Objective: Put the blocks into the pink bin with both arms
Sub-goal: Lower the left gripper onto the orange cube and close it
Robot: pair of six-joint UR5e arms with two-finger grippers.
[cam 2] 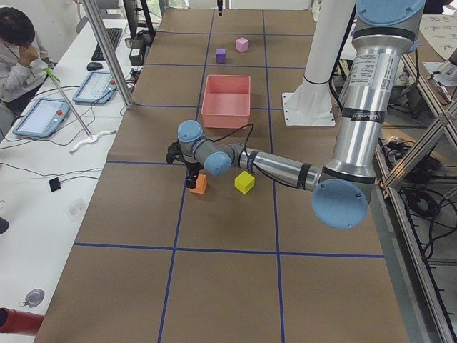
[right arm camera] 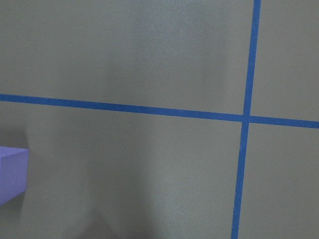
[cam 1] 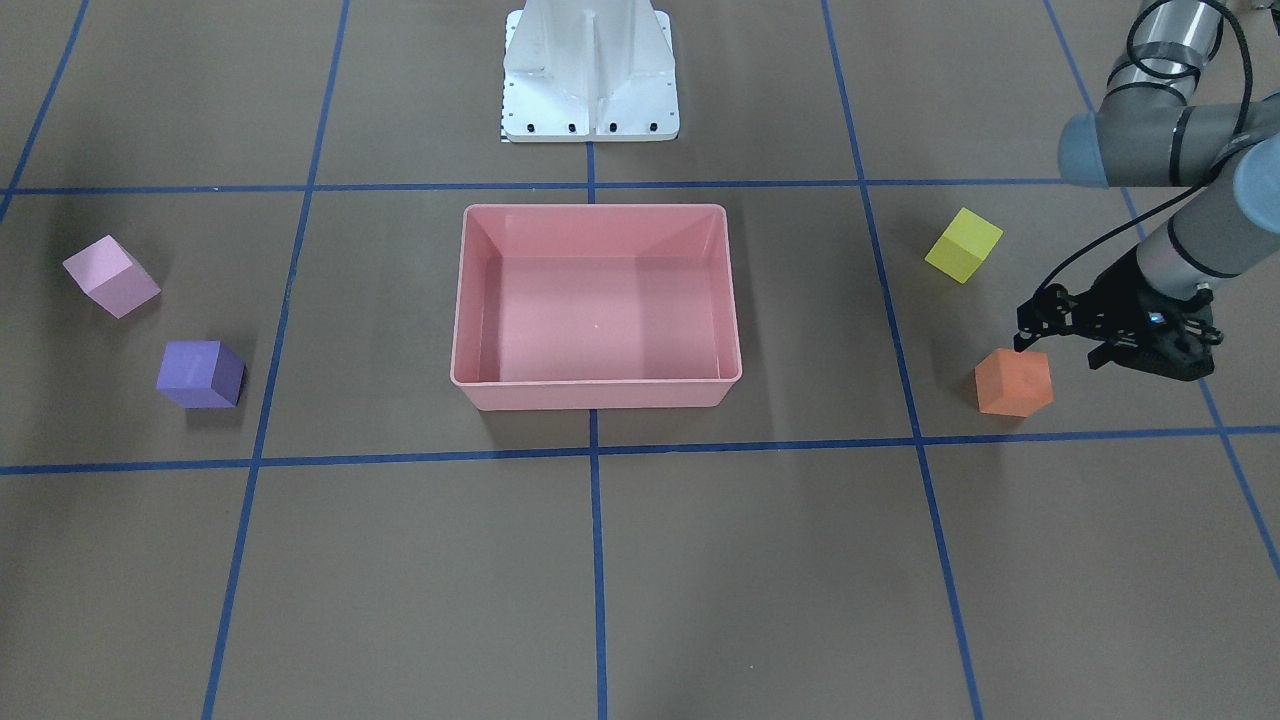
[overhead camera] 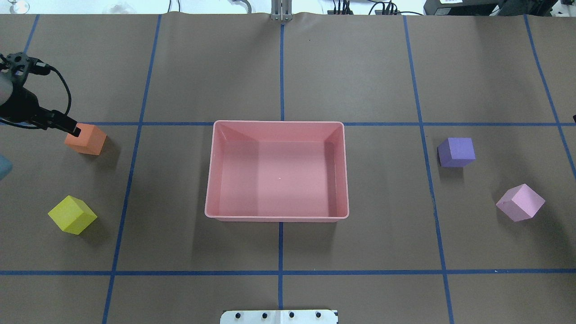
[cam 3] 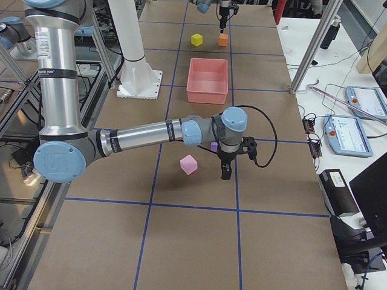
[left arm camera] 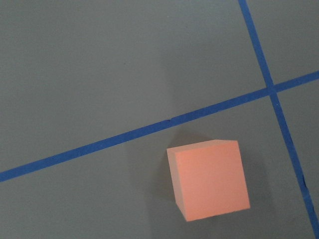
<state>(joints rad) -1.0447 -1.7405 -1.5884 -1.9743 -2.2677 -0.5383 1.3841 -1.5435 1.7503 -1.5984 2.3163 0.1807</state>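
The pink bin stands empty at the table's middle. The orange block and yellow block lie on my left side. My left gripper hovers over the orange block's outer edge; it is open, and it holds nothing. The purple block and light pink block lie on my right side. My right gripper points down beside them; I cannot tell whether it is open.
The white pedestal base stands behind the bin. Blue tape lines grid the brown table. An operator sits at a side desk with tablets. A metal post stands at that table edge.
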